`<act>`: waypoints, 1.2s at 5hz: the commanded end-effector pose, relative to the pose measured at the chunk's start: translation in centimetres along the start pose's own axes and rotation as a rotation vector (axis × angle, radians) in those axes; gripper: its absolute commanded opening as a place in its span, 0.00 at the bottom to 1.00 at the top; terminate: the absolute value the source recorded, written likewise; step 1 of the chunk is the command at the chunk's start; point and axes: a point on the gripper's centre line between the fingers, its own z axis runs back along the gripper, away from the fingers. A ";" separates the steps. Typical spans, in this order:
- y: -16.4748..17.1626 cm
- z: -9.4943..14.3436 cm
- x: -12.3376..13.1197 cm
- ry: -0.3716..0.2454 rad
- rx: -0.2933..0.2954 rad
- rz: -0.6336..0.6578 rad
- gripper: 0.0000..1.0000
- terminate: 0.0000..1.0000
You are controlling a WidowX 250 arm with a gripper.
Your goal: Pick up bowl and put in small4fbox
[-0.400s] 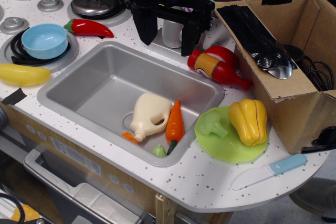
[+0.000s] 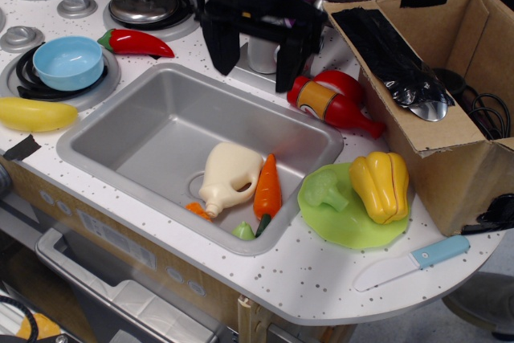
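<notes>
The light-blue bowl sits upright on the front-left stove burner, left of the sink. The brown cardboard box with black tape stands at the right edge of the counter, its top open. My black gripper hangs above the back rim of the sink, between bowl and box. Its two fingers are spread apart and hold nothing. The bowl is well to the left of the gripper in my view.
A grey sink holds a cream jug and a carrot. A red pepper, a banana, a red bottle, a green plate with yellow pepper, and a knife lie around.
The gripper has barely moved. Nothing else has moved.
</notes>
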 end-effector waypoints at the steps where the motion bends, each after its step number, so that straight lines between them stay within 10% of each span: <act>1: 7.1 1.6 1.5 -0.072 0.156 -0.133 1.00 0.00; 3: 14.6 -0.5 3.8 -0.095 0.267 -0.248 1.00 0.00; 5: 18.1 -2.9 3.0 -0.099 0.260 -0.300 1.00 0.00; 6: 19.9 -4.3 2.7 -0.067 0.136 -0.291 1.00 0.00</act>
